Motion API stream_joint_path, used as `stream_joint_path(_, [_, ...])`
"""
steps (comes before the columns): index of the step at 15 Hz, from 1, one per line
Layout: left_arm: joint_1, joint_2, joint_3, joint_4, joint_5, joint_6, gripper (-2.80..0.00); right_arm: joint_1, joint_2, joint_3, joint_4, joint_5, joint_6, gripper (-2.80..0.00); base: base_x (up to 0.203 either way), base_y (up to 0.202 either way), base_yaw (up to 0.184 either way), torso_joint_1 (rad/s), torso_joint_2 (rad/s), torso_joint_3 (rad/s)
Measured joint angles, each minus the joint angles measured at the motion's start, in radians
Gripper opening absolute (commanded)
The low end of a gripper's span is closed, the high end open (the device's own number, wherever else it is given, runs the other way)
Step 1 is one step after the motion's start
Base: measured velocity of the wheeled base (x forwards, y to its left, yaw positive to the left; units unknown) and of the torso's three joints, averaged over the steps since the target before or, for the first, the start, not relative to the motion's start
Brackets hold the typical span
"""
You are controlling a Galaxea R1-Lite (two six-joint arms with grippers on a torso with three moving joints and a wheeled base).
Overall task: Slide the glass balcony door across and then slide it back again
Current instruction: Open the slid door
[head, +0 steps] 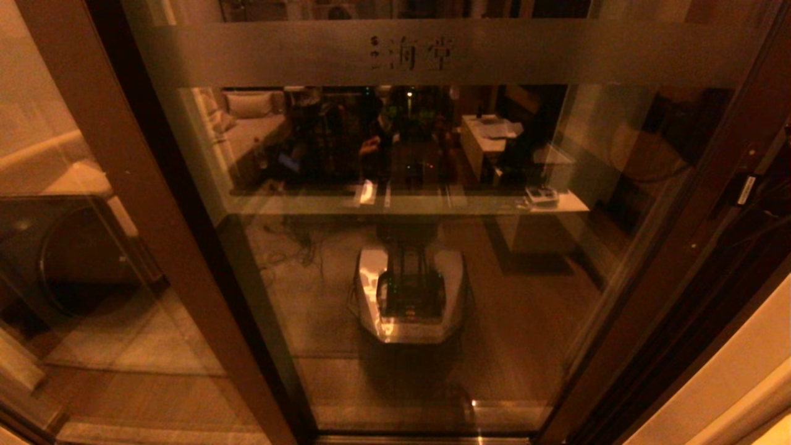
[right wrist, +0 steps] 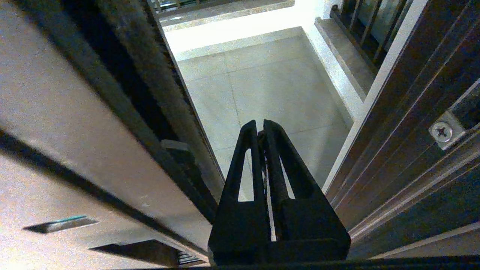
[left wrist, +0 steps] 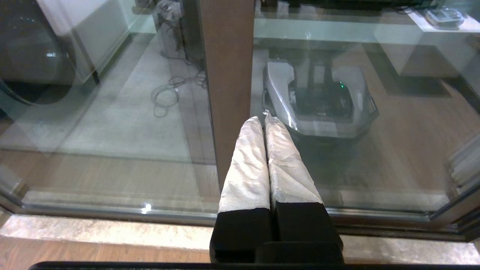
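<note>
The glass balcony door [head: 432,259] fills the head view, its frosted band [head: 259,55] with two etched characters across the top and my own base reflected in the glass. My left gripper [left wrist: 263,119] is shut, its white-wrapped fingers [left wrist: 245,165] pointing at the door's brown left stile [left wrist: 228,75], close to it; contact is not visible. My right gripper [right wrist: 259,125] is shut and empty. It sits in a narrow gap between the door's right edge [right wrist: 112,112] and the brown jamb [right wrist: 412,112]. Neither gripper shows in the head view.
A plain brown-framed pane [head: 74,154] stands left of the door, with a round-fronted washing machine [left wrist: 30,56] behind it. The floor track [left wrist: 112,213] and a stone threshold [left wrist: 112,232] run below. Beyond the gap lie the tiled balcony floor [right wrist: 270,82] and a railing [right wrist: 360,22].
</note>
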Motion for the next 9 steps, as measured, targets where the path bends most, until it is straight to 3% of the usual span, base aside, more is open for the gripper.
stream_joint_path(9, [0.000, 0.000, 0.000, 0.000, 0.000, 0.001, -2.80, 0.043, -0.034, 0.048, 0.001, 0.003, 0.000, -2.80, 0.000, 0.000, 0.000, 0.000, 0.00, 0.000])
